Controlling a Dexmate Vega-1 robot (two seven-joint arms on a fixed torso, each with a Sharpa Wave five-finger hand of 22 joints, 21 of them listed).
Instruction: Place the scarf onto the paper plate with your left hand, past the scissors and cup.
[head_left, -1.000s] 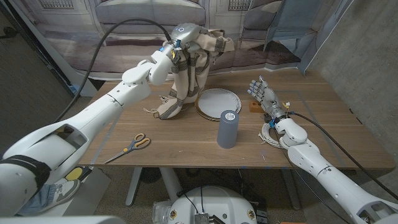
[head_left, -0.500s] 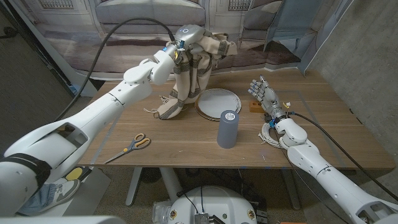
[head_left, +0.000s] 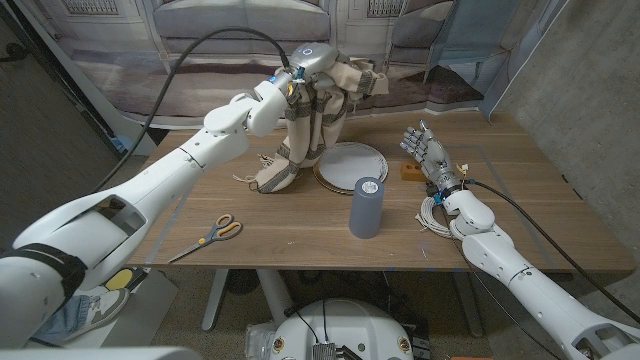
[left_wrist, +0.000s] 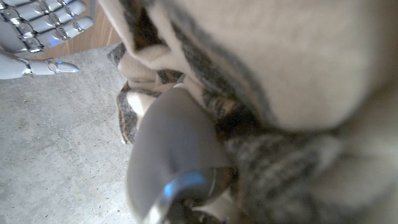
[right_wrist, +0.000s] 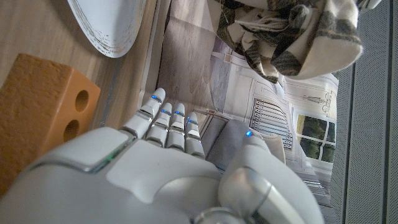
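My left hand (head_left: 312, 62) grips the beige-and-brown plaid scarf (head_left: 300, 130) high above the far middle of the table. The scarf hangs down, and its fringed end (head_left: 270, 178) rests on the wood just left of the white paper plate (head_left: 350, 162). In the left wrist view the scarf (left_wrist: 298, 74) bunches close around a fingertip (left_wrist: 177, 155). A grey cup (head_left: 366, 207) stands in front of the plate. The scissors (head_left: 212, 235) with yellow and blue handles lie near the front left. My right hand (head_left: 427, 152) stands open at the right, fingers up, holding nothing.
An orange block with holes (head_left: 411, 171) (right_wrist: 43, 106) sits beside my right hand. A coil of white cable (head_left: 437, 217) lies under the right wrist. The plate's rim (right_wrist: 109, 28) and the hanging scarf (right_wrist: 292, 31) show past my right hand's fingers (right_wrist: 168, 124).
My left hand has carried the scarf's top a little to the right. The scarf's lower end stays on the table. The right hand has not moved.
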